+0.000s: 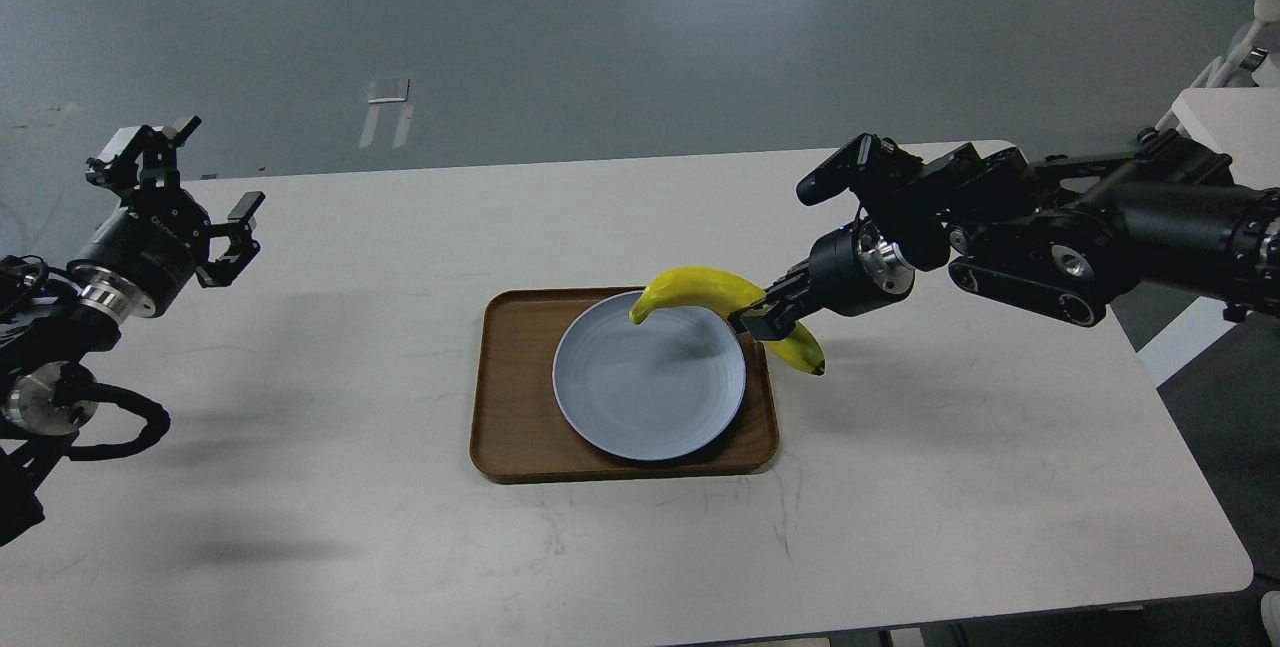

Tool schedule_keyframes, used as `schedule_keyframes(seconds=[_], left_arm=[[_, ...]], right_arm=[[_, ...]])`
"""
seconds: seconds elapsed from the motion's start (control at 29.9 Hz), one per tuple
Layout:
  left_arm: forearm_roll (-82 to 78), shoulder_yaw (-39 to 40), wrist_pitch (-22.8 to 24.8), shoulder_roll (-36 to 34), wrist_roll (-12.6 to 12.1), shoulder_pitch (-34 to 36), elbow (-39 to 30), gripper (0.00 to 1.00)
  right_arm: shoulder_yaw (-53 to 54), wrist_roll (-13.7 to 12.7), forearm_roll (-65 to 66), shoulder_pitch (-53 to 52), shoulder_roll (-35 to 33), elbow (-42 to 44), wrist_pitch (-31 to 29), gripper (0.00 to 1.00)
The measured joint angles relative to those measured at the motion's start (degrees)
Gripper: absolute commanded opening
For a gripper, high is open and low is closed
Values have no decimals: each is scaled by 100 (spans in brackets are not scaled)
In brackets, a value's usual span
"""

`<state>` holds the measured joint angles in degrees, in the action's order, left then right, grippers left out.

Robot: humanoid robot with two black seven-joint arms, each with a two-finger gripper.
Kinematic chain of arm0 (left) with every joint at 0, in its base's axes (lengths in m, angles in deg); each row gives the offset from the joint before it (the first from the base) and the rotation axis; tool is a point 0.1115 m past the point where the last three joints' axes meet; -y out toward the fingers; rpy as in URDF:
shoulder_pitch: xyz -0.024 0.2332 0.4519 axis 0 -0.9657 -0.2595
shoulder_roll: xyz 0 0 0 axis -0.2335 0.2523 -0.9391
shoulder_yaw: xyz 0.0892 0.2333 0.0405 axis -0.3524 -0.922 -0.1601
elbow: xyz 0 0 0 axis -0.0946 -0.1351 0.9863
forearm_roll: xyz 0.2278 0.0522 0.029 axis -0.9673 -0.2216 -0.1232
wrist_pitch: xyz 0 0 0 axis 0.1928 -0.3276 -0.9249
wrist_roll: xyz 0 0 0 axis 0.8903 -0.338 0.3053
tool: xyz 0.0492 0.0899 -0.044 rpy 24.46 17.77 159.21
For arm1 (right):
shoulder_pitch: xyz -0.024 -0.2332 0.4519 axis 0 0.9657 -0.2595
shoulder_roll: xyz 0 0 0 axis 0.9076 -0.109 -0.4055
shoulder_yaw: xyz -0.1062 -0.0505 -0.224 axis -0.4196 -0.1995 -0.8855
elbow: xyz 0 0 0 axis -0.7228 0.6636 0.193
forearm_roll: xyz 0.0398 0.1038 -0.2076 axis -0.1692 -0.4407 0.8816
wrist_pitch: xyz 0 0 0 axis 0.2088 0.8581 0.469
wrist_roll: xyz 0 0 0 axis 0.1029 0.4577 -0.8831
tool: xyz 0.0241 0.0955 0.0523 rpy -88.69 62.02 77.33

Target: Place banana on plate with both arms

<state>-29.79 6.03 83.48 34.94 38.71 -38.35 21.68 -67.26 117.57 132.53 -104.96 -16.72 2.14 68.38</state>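
The yellow banana (700,289) hangs in the air over the far right edge of the pale blue-grey plate (640,397); its stem end points left and its dark tip hangs past the plate's right rim. My right gripper (757,317) is shut on the banana's middle, reaching in from the right. The banana casts a shadow on the plate. My left gripper (180,182) is open and empty, raised above the table's far left corner, well away from the plate.
The plate sits in a rectangular brown wooden tray (510,407) at the middle of the white table (940,487). A white stand (1225,117) is at the far right beyond the table. Grey floor lies behind.
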Motion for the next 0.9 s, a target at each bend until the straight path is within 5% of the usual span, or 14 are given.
schedule_keyframes(seconds=[0.33, 0.53, 0.77, 0.9], left_arm=[[0, 9, 0, -3, 0, 0, -1, 98], [0, 16, 0, -3, 0, 0, -1, 98], [0, 40, 0, -3, 0, 0, -1, 98], [0, 73, 0, -3, 0, 0, -1, 98]], right_arm=[[-253, -1, -302, 34, 631, 371, 3, 6], [-315, -1, -423, 120, 876, 536, 42, 18], [-318, -1, -700, 166, 1092, 650, 53, 60], [-317, -1, -712, 213, 1121, 729, 63, 74]])
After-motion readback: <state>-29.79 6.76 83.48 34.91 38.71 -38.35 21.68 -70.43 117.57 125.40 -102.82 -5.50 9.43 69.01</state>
